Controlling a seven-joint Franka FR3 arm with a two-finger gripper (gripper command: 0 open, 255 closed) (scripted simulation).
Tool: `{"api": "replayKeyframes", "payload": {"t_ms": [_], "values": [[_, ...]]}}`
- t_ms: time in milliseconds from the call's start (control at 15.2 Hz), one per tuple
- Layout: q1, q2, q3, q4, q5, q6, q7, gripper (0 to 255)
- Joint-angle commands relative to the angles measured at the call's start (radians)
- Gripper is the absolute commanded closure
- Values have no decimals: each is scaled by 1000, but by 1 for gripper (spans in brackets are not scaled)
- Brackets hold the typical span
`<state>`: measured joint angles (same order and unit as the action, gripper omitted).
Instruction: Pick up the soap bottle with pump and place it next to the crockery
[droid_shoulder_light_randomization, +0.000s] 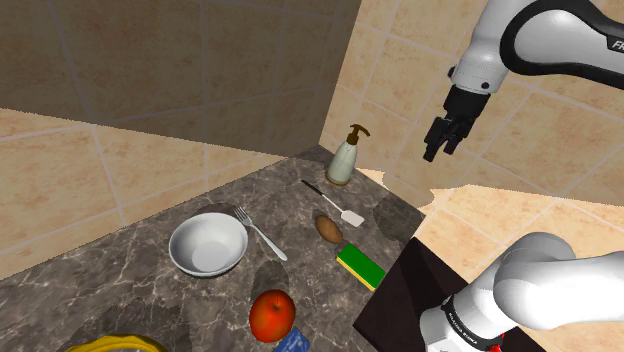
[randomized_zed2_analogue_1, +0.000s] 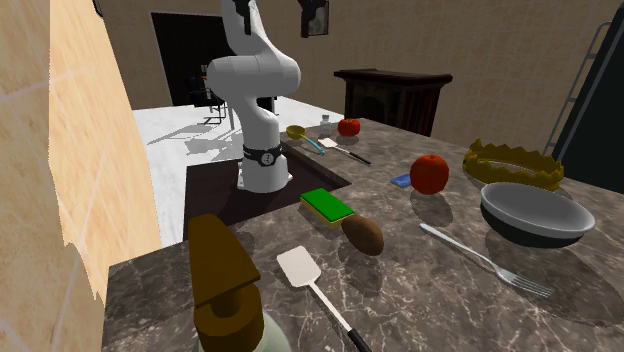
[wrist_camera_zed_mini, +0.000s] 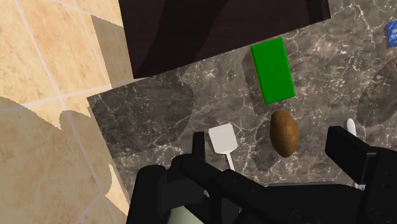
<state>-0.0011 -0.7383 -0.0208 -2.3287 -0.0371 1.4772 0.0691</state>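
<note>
Fingers (wrist_camera_zed_mini: 354, 151) spread, empty, above spatula (wrist_camera_zed_mini: 223, 138), potato (wrist_camera_zed_mini: 284, 132), sponge (wrist_camera_zed_mini: 272, 69); soap bottle (droid_shoulder_light_randomization: 343, 160) at counter (droid_shoulder_light_randomization: 130, 270) corner.

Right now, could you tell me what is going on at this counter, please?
The robot arm is handling nothing yet. Its black gripper hangs open and empty in the air, to the right of the soap bottle in the shoulder view. The bottle stands upright at the far corner of the dark counter. The white bowl it is meant to join sits further along, with a fork beside it.
</note>
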Motion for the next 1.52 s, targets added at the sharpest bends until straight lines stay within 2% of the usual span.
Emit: {"api": "replayKeyframes", "payload": {"t_ms": [0,726,1122,1452], "values": [[0,0,0,0,0,0,0,0],[-22,393,-75,188,-27,220,-73,0],[-33,618,-108,357,-14,285,-116,0],[-49,811,-128,536,11,304,-154,0]]}}
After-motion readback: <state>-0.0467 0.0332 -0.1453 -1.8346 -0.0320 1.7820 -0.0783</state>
